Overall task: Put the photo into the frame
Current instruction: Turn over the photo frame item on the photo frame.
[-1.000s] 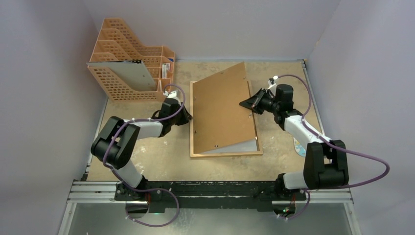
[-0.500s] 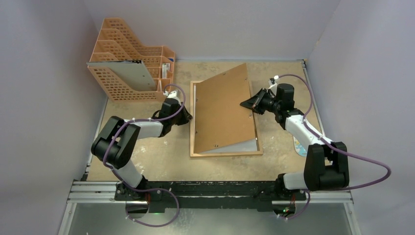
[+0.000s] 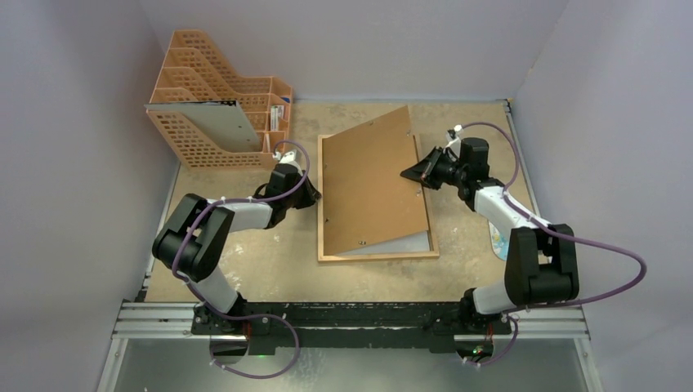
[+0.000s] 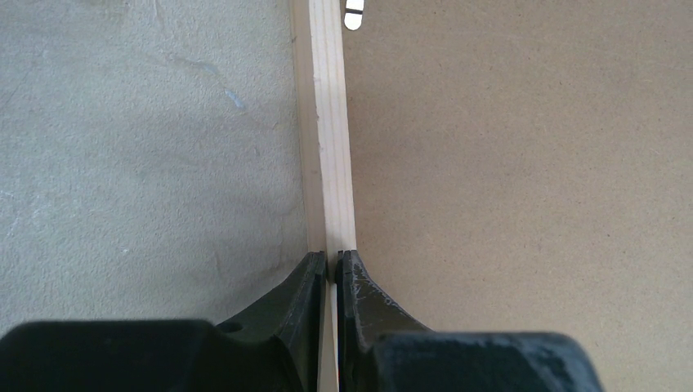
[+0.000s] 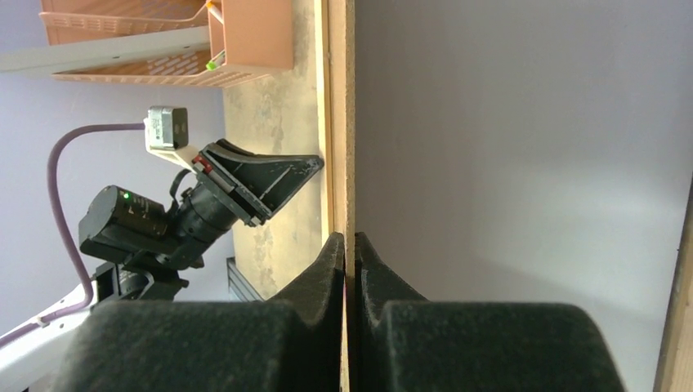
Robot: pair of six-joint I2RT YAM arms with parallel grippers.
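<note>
The light-wood frame (image 3: pixel 376 257) lies flat in the middle of the table. My left gripper (image 3: pixel 315 194) is shut on its left rail (image 4: pixel 331 122), with the fingertips (image 4: pixel 333 265) astride the wood. The brown backing panel (image 3: pixel 372 180) lies askew over the frame, its right edge lifted. My right gripper (image 3: pixel 406 173) is shut on that edge (image 5: pixel 350 122). The grey clear pane (image 3: pixel 404 243) shows under the panel at the near right corner. A flat blue-and-white piece (image 3: pixel 496 243) pokes out beside my right arm; I cannot tell whether it is the photo.
An orange plastic file rack (image 3: pixel 221 106) with a grey sheet stands at the back left and also shows in the right wrist view (image 5: pixel 245 33). A small metal tab (image 4: pixel 353 15) sits on the panel near the frame's rail. Walls close the table on three sides.
The right arm's elbow has shifted slightly inward while its gripper keeps the panel's edge lifted. The panel's tilt has barely changed. The left arm has not moved.
</note>
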